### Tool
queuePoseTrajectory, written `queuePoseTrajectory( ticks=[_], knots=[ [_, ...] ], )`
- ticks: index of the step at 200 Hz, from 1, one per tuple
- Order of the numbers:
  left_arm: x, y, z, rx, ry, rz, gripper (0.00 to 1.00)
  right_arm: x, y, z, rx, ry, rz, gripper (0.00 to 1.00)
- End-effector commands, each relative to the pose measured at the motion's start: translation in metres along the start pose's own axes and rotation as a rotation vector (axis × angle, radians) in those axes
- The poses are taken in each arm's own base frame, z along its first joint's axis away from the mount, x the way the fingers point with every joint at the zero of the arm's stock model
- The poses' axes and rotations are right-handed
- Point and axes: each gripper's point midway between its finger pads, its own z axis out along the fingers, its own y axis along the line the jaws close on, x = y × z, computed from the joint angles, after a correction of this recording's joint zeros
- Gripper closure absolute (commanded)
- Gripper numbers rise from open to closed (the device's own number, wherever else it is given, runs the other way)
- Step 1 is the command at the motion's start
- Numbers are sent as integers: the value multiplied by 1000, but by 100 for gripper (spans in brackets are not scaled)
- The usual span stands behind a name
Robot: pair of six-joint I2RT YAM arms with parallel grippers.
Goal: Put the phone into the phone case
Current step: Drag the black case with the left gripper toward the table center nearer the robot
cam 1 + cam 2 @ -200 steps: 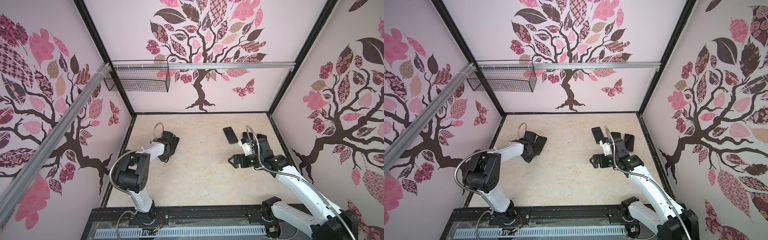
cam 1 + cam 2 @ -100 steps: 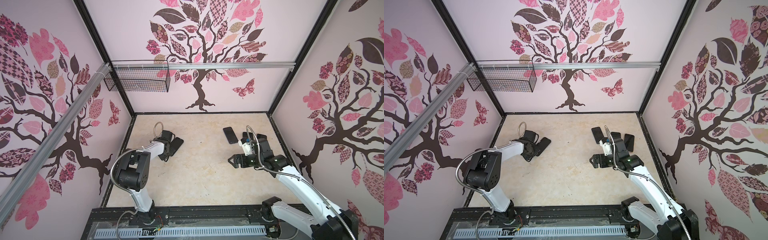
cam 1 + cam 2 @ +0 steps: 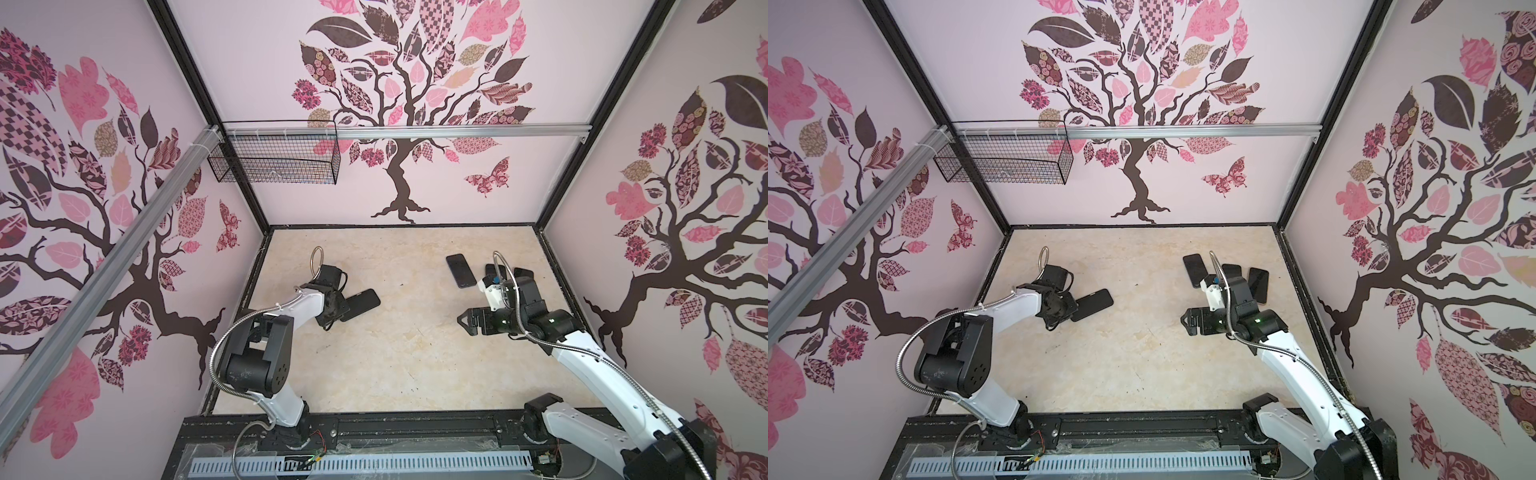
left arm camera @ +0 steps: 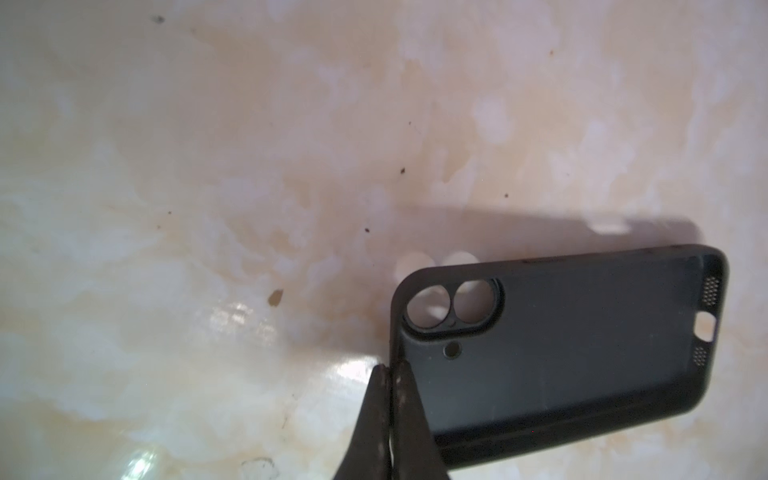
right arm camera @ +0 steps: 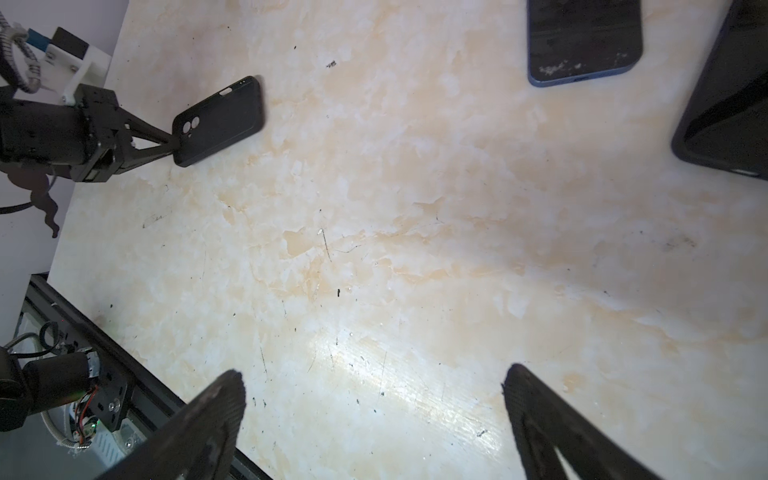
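Left wrist view: your left gripper [image 4: 389,369] is pinched shut on the phone case [image 4: 561,357] rim, by its camera cutout. Your right gripper [image 5: 374,372] hangs wide open above the table [image 5: 395,249].

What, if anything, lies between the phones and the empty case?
Nothing visible. Only bare table lies between the nearest phone and the phone case, whose edge the left tool pinches.

Left hand [image 3: 341,311] on phone case [image 3: 362,302] end; right hand [image 3: 462,323] near phones [image 3: 460,270].
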Motion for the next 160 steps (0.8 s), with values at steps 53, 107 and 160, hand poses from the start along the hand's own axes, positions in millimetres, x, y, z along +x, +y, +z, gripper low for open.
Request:
queuePoseTrajectory(
  ticks=[53,107,160],
  knots=[
    [46,-27,-52,95,35,268,100,-19,-16,-6,119,-76,-34,0],
    [86,-34,-71,152,68,367,100,-19,-19,-4,126,-81,-30,0],
    [120,-31,-71,111,75,443,100,-19,-20,1,130,-70,-27,0]
  ],
)
